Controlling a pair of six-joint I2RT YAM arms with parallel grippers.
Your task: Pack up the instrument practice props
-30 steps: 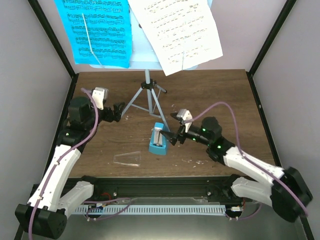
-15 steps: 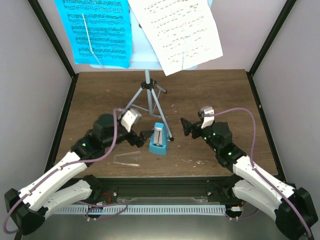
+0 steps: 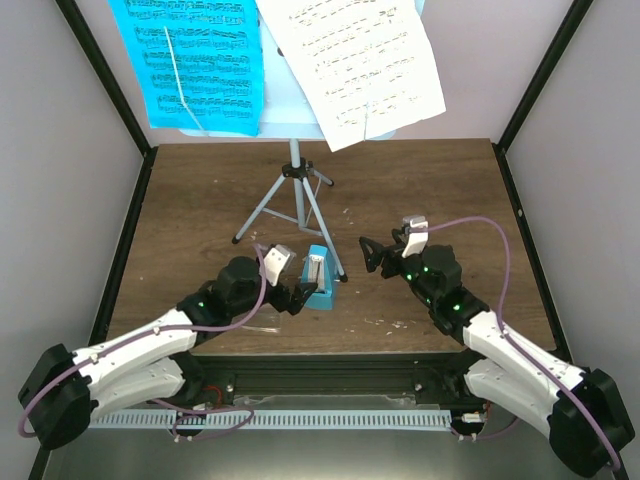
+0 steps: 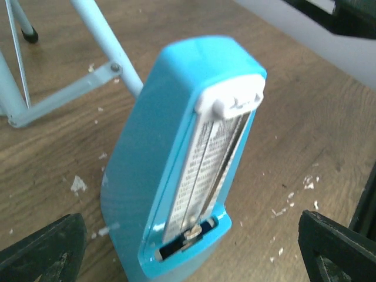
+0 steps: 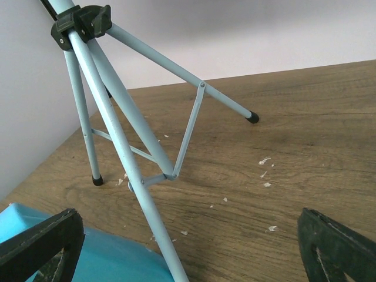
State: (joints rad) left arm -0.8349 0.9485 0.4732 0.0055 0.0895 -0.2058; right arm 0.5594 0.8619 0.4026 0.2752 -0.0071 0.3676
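Note:
The teal metronome [image 3: 318, 278] stands upright on the wooden table, just in front of the music stand's tripod [image 3: 293, 200]. My left gripper [image 3: 296, 297] is open at its left side. In the left wrist view the metronome [image 4: 176, 164] fills the gap between the spread fingertips [image 4: 41, 252] without touching them. My right gripper [image 3: 373, 255] hangs open and empty to the right of the metronome, facing the tripod legs [image 5: 117, 106]. A cyan music sheet [image 3: 195, 60] and a white music sheet [image 3: 355, 60] rest on the music stand [image 3: 285, 100] at the back.
Black frame posts [image 3: 530, 100] and pale walls close in the table [image 3: 430, 190] on both sides. Small white flecks [image 5: 264, 160] lie scattered on the wood. A thin tripod leg [image 4: 97, 29] runs just behind the metronome.
My left arm has swung from the back left down to the metronome, and its open fingers now flank it. My right gripper drew back to the right, away from the metronome, then stayed still.

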